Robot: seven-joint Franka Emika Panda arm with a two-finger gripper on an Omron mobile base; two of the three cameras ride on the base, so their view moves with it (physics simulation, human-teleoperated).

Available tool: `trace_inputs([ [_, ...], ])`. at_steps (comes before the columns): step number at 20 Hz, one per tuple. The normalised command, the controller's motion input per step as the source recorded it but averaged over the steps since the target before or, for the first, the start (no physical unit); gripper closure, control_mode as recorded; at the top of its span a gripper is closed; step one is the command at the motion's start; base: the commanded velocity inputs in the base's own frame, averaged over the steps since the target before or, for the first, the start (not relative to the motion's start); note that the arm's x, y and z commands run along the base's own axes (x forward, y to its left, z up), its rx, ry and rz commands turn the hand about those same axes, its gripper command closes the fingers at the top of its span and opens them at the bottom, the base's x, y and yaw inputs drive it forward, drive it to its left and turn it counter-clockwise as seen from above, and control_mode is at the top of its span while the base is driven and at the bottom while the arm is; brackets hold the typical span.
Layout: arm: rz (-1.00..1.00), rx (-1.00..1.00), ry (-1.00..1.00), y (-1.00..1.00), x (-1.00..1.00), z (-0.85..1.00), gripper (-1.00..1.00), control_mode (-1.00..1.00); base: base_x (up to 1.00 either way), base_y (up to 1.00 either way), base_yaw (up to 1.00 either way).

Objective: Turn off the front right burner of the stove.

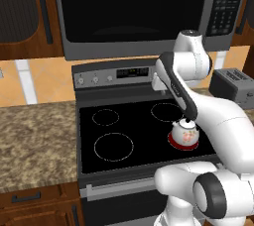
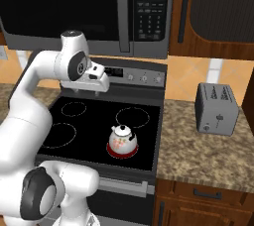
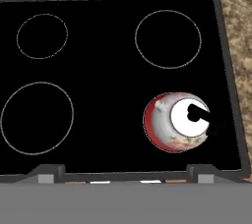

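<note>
The stove (image 1: 144, 141) is a black glass-top range with a grey back panel (image 2: 149, 77) that carries small knobs and a display. Its front right burner (image 3: 149, 120) glows red, showing as a rim (image 1: 174, 144) (image 2: 115, 154) under a small white teapot (image 1: 184, 132) (image 2: 123, 140) (image 3: 182, 120) that covers most of it. My gripper (image 3: 125, 174) hangs above the cooktop, in front of the back panel, looking straight down. It is open, its fingertips (image 3: 48, 171) wide apart with nothing between them. My hand (image 2: 96, 82) hides part of the panel.
Three unlit white-outlined rings (image 3: 42, 35) mark the other zones. A large microwave (image 1: 139, 7) hangs above the stove. A grey toaster (image 2: 216, 108) stands on the granite counter (image 2: 208, 160) to the right, and more counter (image 1: 34, 141) lies to the left.
</note>
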Motion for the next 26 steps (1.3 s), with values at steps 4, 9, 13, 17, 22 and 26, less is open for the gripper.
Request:
trace_inputs([
  [4, -0.11, 0.04, 0.00, -0.94, -0.05, -0.24, -1.00, -1.00, 0.00, 0.00, 0.00],
  [9, -0.01, 0.05, -0.08, -1.00, -0.21, -0.13, -1.00, -1.00, 0.00, 0.00, 0.00],
  [13, -0.04, 0.32, -0.24, -0.87, -0.16, 0.00, -1.00, -1.00, 0.00, 0.00, 0.00],
  [17, -0.09, 0.56, -0.16, -0.76, 0.01, 0.00, -1.00, -1.00, 0.00, 0.00, 0.00],
  [22, -0.17, 0.46, -0.20, -0.50, 0.10, -0.04, -1.00, -1.00, 0.00, 0.00, 0.00],
  [26, -0.20, 0.25, -0.08, -0.42, 0.49, 0.00, -1.00, -1.00, 0.00, 0.00, 0.00],
])
